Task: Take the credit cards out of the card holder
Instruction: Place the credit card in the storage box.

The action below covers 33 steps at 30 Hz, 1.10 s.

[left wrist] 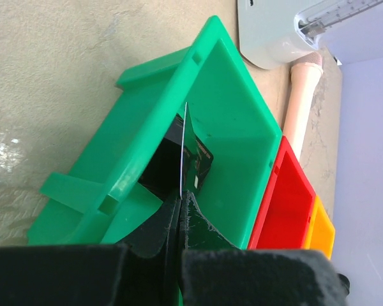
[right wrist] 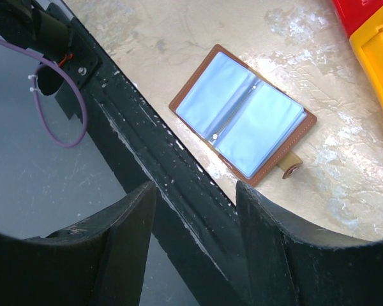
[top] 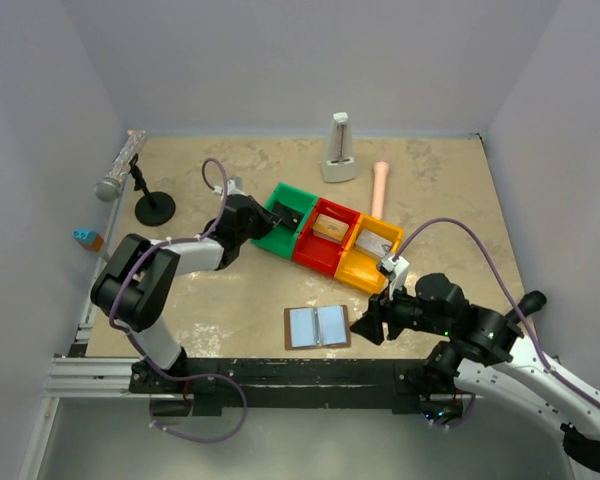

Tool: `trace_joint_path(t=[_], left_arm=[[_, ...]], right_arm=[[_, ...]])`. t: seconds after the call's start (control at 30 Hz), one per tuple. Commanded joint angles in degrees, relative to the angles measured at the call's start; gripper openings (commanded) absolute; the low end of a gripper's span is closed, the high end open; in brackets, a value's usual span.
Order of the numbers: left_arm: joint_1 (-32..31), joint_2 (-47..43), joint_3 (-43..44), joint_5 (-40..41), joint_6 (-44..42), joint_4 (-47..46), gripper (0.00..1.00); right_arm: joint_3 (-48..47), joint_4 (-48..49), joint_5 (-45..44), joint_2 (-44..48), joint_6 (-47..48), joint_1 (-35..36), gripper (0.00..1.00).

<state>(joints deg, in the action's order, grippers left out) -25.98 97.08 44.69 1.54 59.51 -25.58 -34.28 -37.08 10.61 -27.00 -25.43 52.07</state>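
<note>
The card holder point(top: 317, 327) lies open and flat on the tabletop point(top: 230, 300), long side running left to right. The right pincer point(top: 360, 327) hovers just right of it, jaws apart and empty (clearly the nearer arm). Well beyond the holder, the left pincer point(left wrist: 180, 201) pinches a thin card point(left wrist: 183, 153) over the green bin point(left wrist: 230, 95).

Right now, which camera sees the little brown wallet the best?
The right wrist view. There the card holder lies open and big, with both pale blue panels, brown edge and tab showing. The top view shows it whole but small. The left wrist view misses it and looks into the green bin.
</note>
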Motion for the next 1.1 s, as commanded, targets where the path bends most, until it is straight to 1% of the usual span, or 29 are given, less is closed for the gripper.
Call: trace_joint_path(t=[0.0,0.2,0.27,0.5,0.6,1.07], left_arm=[[1.02,1.8,1.72,-0.84,1.4,0.27,0.0],[1.63,3.2,2.07,-1.28,1.58,0.97,0.01],[1.81,3.38,2.33,-2.76,1.49,1.15,0.03],[2.42,3.56,3.21,-4.17,0.79,1.68,0.12],[2.69,3.56,4.27,-4.44,-0.09,3.43,0.15],[2.95,2.86,5.15,-4.71,-0.79,5.72,0.29]], right_arm=[[-1.4,0.43,-1.29,-0.33,0.82,-0.13,0.57],[-1.31,0.25,-1.56,-0.24,0.73,-0.13,0.58],[-1.4,0.25,-1.65,-0.33,0.73,-0.13,0.57],[-1.58,0.61,-1.56,-0.94,0.65,-0.13,0.58],[-1.75,0.6,-1.65,-1.21,0.73,-0.13,0.58],[-1.93,0.34,-1.82,-1.21,0.91,-0.13,0.58]])
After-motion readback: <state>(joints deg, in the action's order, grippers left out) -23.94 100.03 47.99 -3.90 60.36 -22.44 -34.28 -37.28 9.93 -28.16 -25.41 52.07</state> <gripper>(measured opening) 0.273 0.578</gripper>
